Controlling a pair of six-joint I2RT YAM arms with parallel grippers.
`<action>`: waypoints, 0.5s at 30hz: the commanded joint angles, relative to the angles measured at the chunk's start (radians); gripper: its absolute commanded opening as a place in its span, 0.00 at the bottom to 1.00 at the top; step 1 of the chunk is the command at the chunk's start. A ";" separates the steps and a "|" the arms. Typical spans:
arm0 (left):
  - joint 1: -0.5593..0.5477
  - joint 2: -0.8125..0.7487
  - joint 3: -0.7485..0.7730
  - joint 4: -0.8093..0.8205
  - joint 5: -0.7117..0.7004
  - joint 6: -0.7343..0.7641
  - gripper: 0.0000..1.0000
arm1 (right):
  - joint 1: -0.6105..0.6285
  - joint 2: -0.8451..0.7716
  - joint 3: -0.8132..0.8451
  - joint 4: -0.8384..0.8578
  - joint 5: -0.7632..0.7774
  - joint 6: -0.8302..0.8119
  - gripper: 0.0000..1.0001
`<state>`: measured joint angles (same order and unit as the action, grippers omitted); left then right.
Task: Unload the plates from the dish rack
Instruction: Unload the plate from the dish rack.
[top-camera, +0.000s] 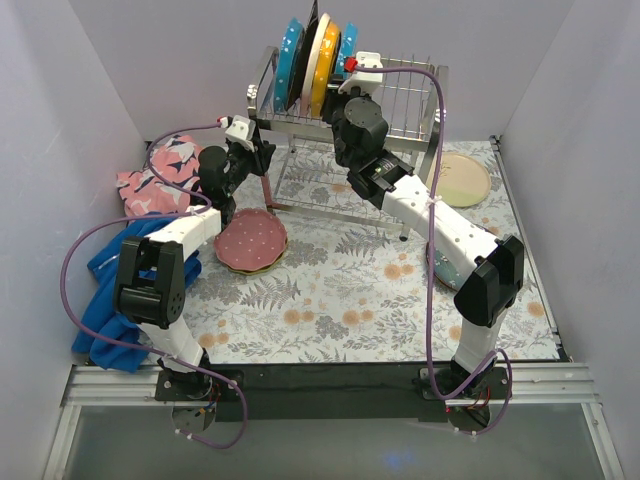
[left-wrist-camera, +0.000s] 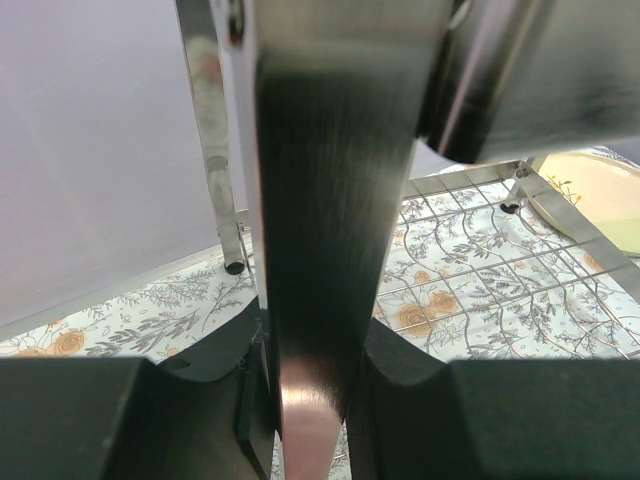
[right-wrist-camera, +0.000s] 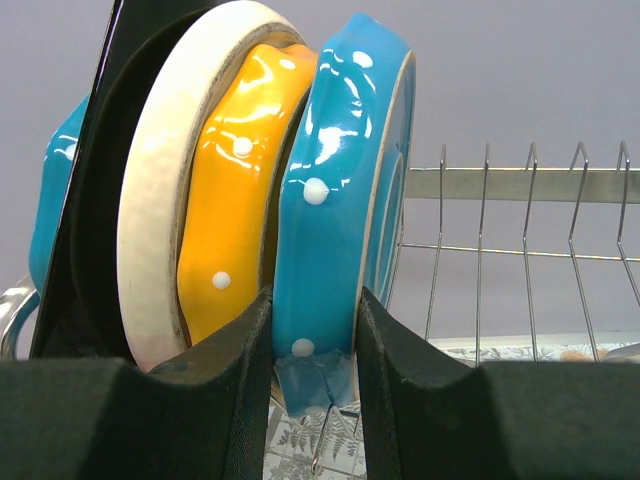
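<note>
**Plate unloading, mid-task.** The rack (top-camera: 400, 105) stands at the back of the tabletop (top-camera: 340, 300). Its upright wires hold five plates on edge, which leaves each rim free to be pinched. From the left these are a teal plate (right-wrist-camera: 50, 200), a black plate (right-wrist-camera: 100, 220), a cream plate (right-wrist-camera: 160, 190), an orange plate (right-wrist-camera: 235, 190) and a blue plate (right-wrist-camera: 340, 200). The slots right of the blue plate are bare. The right hand (right-wrist-camera: 315, 330) is clenched on the blue plate's rim, one finger on each face. The plate appears seated in its slot, not yet lifted. The left hand (left-wrist-camera: 310, 370) grasps a metal upright of the frame at the rack's left end. It is just behind the pink-topped stack (top-camera: 250, 240), probably held to steady the rack. A pale plate (top-camera: 462, 178) lies alone on the tabletop at the right.
</note>
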<state>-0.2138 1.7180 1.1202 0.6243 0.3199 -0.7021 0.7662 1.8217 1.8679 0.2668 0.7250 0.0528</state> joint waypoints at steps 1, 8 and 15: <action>-0.009 -0.054 -0.017 -0.018 -0.010 -0.065 0.00 | -0.008 -0.079 0.059 0.153 0.039 -0.050 0.01; -0.012 -0.066 -0.039 0.000 -0.021 -0.073 0.00 | -0.011 -0.111 -0.032 0.152 0.077 -0.045 0.01; -0.015 -0.066 -0.040 0.008 -0.021 -0.073 0.00 | -0.013 -0.114 -0.102 0.152 0.139 -0.042 0.01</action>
<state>-0.2241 1.7054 1.0935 0.6483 0.2939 -0.7029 0.7673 1.7885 1.7809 0.3542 0.7441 0.0586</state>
